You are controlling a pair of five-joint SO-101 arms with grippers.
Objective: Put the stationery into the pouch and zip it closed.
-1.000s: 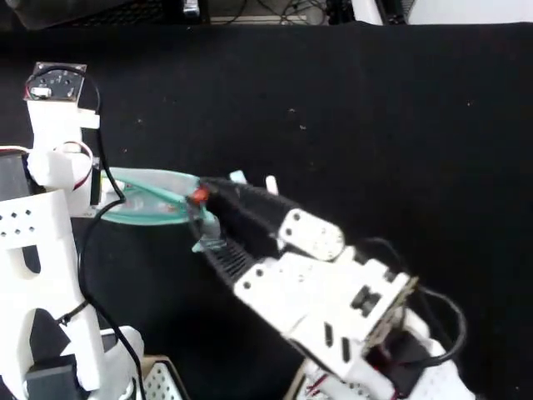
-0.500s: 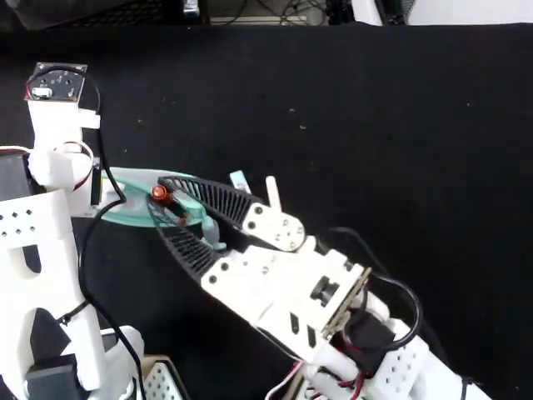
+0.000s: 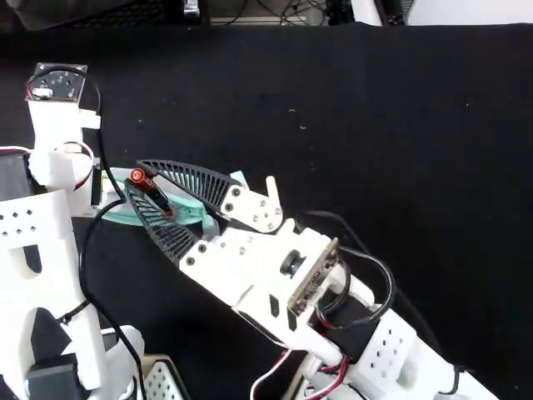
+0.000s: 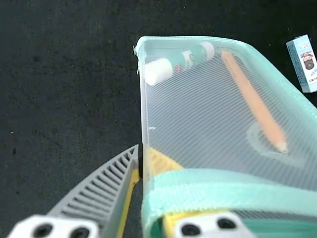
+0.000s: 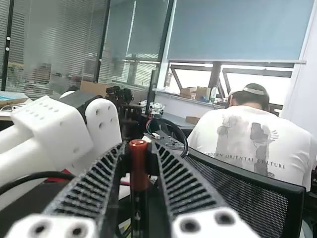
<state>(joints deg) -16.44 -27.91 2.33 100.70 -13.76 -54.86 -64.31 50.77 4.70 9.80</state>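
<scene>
A clear mesh pouch (image 4: 208, 124) with a teal zip edge lies on the black table and holds an orange pencil (image 4: 252, 101) and a white-capped stick (image 4: 173, 64). My left gripper (image 4: 143, 163) is shut on the pouch's near edge; in the high view it (image 3: 104, 198) stands at the pouch's (image 3: 187, 210) left end. My right gripper (image 3: 133, 180) hovers over the pouch, tilted upward, shut on a dark pen (image 3: 151, 193) with a red cap. The pen (image 5: 137, 166) stands upright between the black ribbed fingers (image 5: 171, 173) of the right gripper (image 5: 138, 148).
A small blue and white box (image 4: 303, 62) lies on the table just beyond the pouch, also by the right arm (image 3: 238, 177). A white stick (image 3: 271, 190) lies beside it. The black cloth (image 3: 400, 125) stretches to the right and far side.
The right gripper has carried the red-capped pen leftward along the pouch, toward the left arm, and tilted upward. The left arm and pouch have stayed put.
</scene>
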